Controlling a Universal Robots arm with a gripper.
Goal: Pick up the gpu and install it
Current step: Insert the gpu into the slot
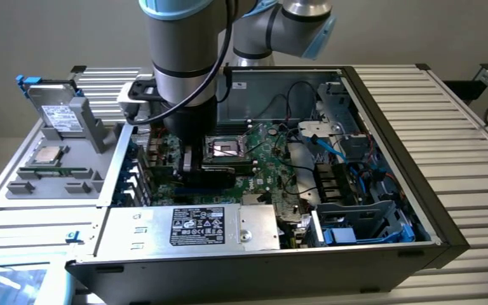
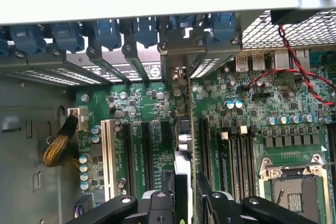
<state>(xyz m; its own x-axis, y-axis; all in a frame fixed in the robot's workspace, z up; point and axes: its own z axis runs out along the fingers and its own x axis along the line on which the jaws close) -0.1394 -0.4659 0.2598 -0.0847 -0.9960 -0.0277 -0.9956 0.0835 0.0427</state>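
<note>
Gripping gpu (image 2: 184, 136) edge-on — claw (image 2: 185, 190) part-closed, seemingly upright over motherboard (image 2: 252, 109).

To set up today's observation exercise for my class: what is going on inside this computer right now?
A robot arm reaches down into an open computer case. Its end effector grips the gpu edge-on, low over the motherboard. The card sits beside the other expansion slots, with its bracket end toward the case's back wall. It is not clear whether the card is fully seated. A hard drive stands outside the case, on the exterior view's left.
</note>
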